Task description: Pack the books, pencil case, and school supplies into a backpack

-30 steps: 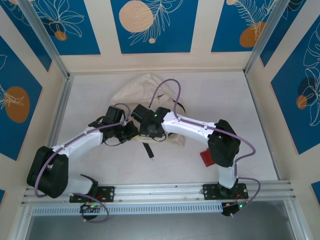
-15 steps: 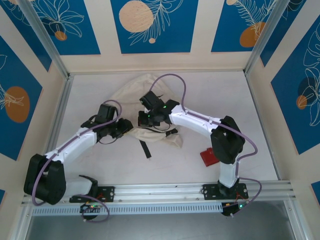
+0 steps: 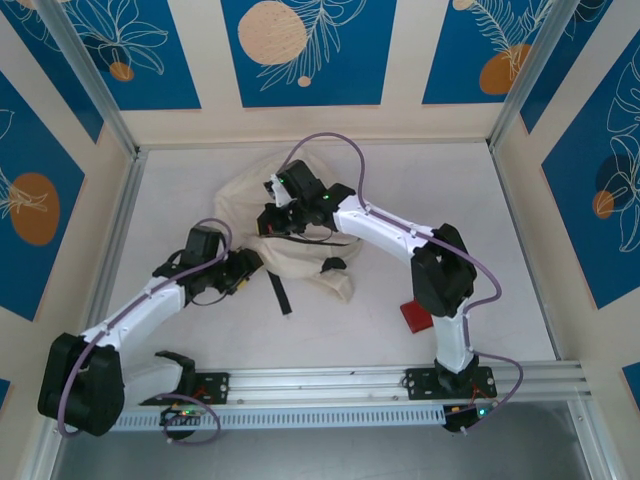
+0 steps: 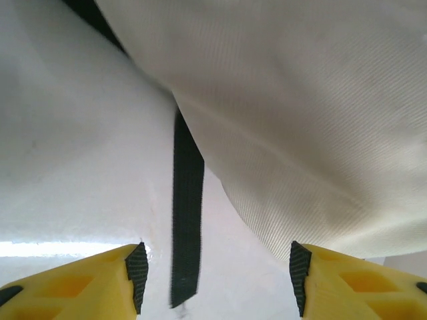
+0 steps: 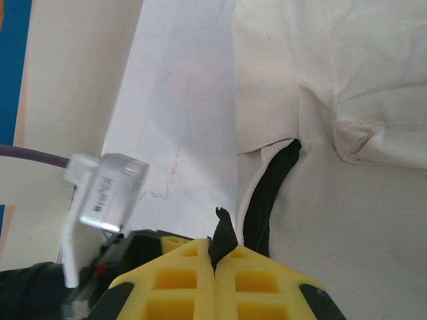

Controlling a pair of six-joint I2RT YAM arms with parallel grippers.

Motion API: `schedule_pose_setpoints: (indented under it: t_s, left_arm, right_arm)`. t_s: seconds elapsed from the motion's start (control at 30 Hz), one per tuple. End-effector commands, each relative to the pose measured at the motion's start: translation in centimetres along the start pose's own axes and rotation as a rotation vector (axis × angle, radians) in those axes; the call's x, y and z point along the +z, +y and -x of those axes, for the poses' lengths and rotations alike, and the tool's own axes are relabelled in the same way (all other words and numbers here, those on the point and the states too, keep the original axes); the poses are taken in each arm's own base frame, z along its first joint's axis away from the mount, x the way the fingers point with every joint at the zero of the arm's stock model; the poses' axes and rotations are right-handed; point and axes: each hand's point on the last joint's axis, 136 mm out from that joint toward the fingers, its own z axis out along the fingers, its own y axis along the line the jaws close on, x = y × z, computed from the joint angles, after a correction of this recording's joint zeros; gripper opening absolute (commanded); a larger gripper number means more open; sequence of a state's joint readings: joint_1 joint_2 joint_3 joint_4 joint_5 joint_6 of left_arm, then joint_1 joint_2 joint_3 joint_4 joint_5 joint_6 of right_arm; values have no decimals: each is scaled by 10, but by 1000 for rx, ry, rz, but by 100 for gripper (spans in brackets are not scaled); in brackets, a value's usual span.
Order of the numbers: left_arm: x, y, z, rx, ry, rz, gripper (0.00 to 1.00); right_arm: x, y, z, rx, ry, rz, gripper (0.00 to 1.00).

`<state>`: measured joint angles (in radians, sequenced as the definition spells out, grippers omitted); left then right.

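The cream-white backpack [image 3: 300, 250] lies crumpled in the middle of the table, and its fabric [image 4: 300, 100] also fills the upper right of the left wrist view. My right gripper [image 3: 272, 216] sits over the bag's far left part. In the right wrist view the right gripper [image 5: 217, 257] is shut on a small black zipper pull tab [image 5: 223, 232], beside the black zipper [image 5: 270, 193]. My left gripper [image 3: 246, 270] is at the bag's left edge. Its yellow fingers stand open over the table, with a loose black strap [image 4: 187, 220] lying between them, untouched. The books are hidden.
A red flat object [image 3: 415, 316] lies on the table near the right arm's elbow. A black strap end [image 3: 279, 293] trails toward the near side from the bag. Metal frame posts and walls bound the white table [image 3: 180, 190].
My right gripper has moved away from me and to the left along the bag, still holding the pull tab. My left arm has drawn back to the left and nearer. The bag has shifted.
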<state>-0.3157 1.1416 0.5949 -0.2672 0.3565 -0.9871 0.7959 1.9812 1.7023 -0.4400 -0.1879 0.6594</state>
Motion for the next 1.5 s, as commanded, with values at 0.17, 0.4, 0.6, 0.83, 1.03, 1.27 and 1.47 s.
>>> schedule_pose_setpoints:
  t_s: [0.17, 0.4, 0.6, 0.83, 1.03, 1.27, 1.47]
  left_arm:
    - [-1, -9, 9, 20, -33, -42, 62]
    - [-4, -7, 10, 28, -54, -36, 57]
    - [13, -14, -3, 47, 21, -80, 57]
    - [35, -1, -8, 64, 50, -22, 47]
    - [46, 17, -10, 68, 67, 56, 42]
    - [14, 32, 1, 63, -8, 185, 39]
    - [-12, 16, 16, -7, -74, 146, 38]
  right_arm:
    - [-10, -15, -12, -19, 7, -65, 0]
    - [-14, -33, -32, 22, 20, -177, 0]
    - [-10, -41, -26, 52, 3, -199, 0]
    - [-26, -18, 3, -5, -52, -161, 0]
    - [-18, -14, -12, -5, -6, -97, 0]
    - [-10, -50, -51, 52, 54, -174, 0]
    - [-8, -49, -66, 60, 79, -163, 0]
